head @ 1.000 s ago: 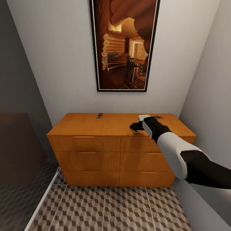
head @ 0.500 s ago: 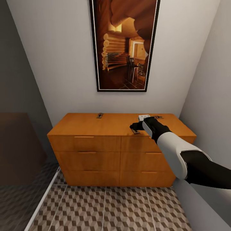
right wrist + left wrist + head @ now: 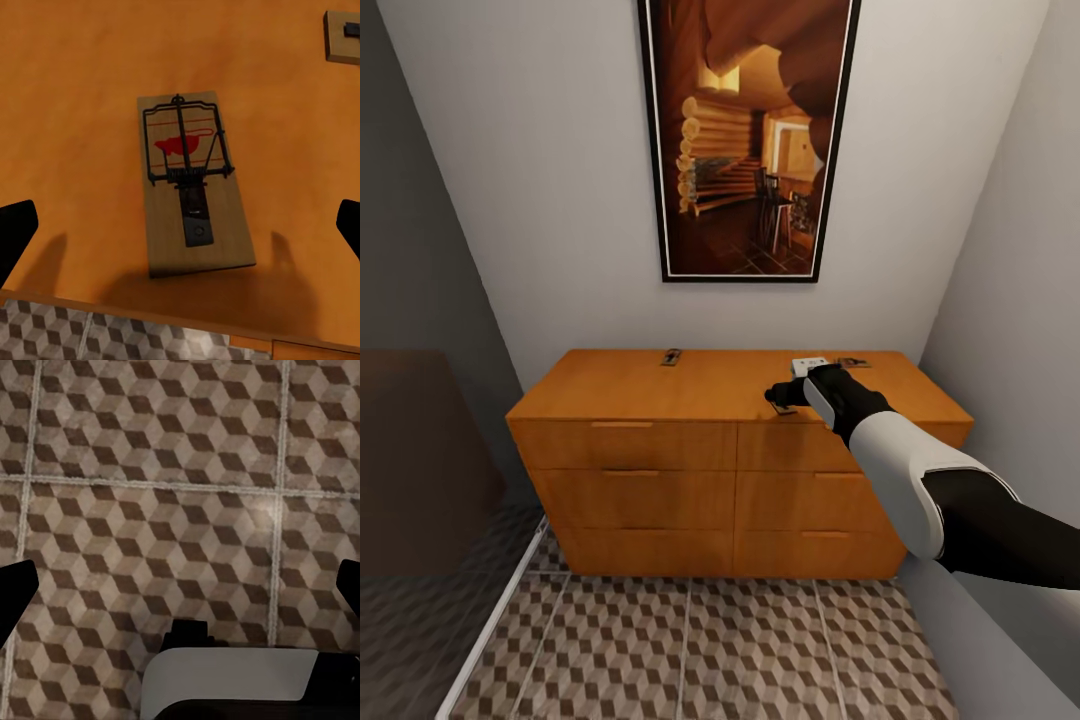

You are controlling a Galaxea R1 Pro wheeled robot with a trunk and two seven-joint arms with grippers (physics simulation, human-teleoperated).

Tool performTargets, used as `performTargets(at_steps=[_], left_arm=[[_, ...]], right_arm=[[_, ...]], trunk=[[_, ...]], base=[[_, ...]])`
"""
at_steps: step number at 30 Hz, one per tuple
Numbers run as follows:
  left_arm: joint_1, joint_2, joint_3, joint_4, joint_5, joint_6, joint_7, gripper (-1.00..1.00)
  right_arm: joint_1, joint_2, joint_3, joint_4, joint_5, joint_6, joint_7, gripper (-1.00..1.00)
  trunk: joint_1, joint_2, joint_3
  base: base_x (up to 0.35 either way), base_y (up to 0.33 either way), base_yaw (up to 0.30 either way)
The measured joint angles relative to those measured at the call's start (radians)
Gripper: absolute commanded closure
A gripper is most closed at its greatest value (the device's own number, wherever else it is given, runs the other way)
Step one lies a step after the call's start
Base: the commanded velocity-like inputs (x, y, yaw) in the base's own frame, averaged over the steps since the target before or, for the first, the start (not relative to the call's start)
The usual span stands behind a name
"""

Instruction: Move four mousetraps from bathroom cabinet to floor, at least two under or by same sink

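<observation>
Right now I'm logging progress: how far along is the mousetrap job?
Nothing looks placed yet on the visible floor. The open right hand hovers over one mousetrap on the cabinet; two more lie near its back edge. All grasping and floor placement remains.

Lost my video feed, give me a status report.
Right gripper open over mousetrap on cabinet top. Left gripper open above bathroom floor. Nothing in the way.

Far mousetrap [image 3: 343, 34] cropped by frame edge, details unreadable.
</observation>
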Motion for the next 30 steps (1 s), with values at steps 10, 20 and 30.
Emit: performTargets(at_steps=[10, 20, 30], left_arm=[[0.000, 0.000, 0.000, 0.000, 0.000, 0.000, 0.000, -1.00], [0.000, 0.000, 0.000, 0.000, 0.000, 0.000, 0.000, -1.00], [0.000, -0.001, 0.000, 0.000, 0.000, 0.000, 0.000, -1.00]], right_arm=[[0.000, 0.000, 0.000, 0.000, 0.000, 0.000, -0.001, -1.00], [0.000, 0.000, 0.000, 0.000, 0.000, 0.000, -0.001, -1.00], [0.000, 0.000, 0.000, 0.000, 0.000, 0.000, -0.001, -1.00]], trunk=[[0.000, 0.000, -0.010], [0.000, 0.000, -0.013], [0.000, 0.000, -0.013]], base=[[0.000, 0.000, 0.000], [0.000, 0.000, 0.000], [0.068, 0.000, 0.000]])
